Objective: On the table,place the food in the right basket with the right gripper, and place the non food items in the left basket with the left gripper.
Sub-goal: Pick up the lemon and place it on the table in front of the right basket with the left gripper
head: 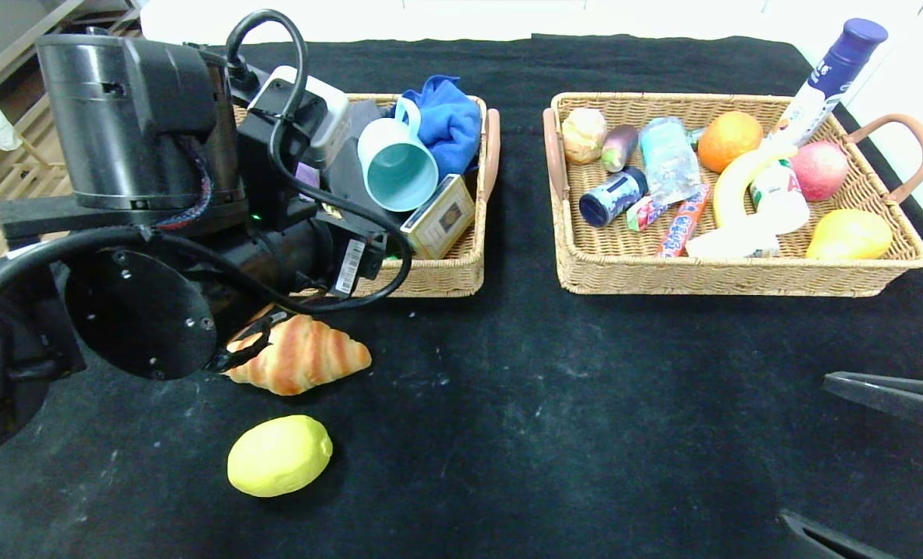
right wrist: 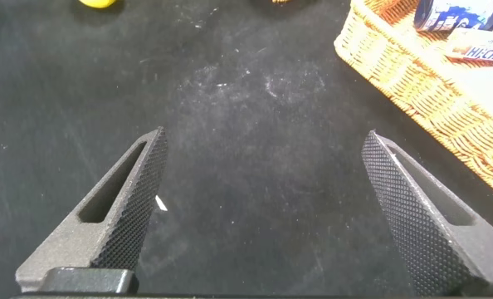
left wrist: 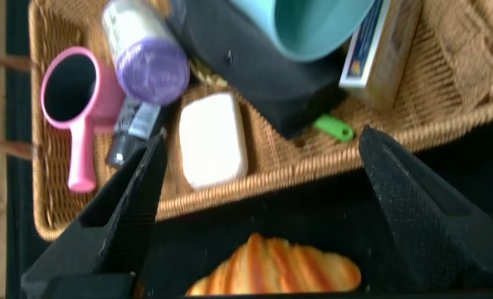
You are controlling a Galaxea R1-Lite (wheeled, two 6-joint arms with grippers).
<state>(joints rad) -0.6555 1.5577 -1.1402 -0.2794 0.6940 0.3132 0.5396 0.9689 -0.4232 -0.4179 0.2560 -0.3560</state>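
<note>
Left pincer [left wrist: 259,208]: fingers spread wide, holding nothing; it hangs over the front edge of the left basket, with the croissant on the tabletop showing between its fingers.
Right pincer [right wrist: 259,216]: fingers wide apart, empty; well above bare black cloth at the near right of the tabletop, only the finger ends showing in the head view.
Left basket [head: 461,268]: tan wicker, far left of the tabletop, partly hidden by the left arm.
Left basket contents: pale blue mug [head: 399,167] lying on its side, mouth toward the front; flat cream card box [head: 439,217] leaning against the front right corner; blue cloth [head: 449,120] at the rear; purple roll [left wrist: 147,62], pink toy hair dryer and white bar [left wrist: 213,139] seen from the left wrist.
Croissant [head: 302,355]: on the cloth just in front of the left basket, outside it.
Lemon [head: 279,455]: on the cloth nearer than the croissant, apart from it.
Right basket [head: 733,276]: far right, holding an orange [head: 729,140], banana [head: 729,190], red apple [head: 820,169], clear water bottle [head: 667,159] and a yellow pear-like fruit [head: 849,234], among other items.
Tabletop [head: 546,404]: black cloth flecked with white lint.
</note>
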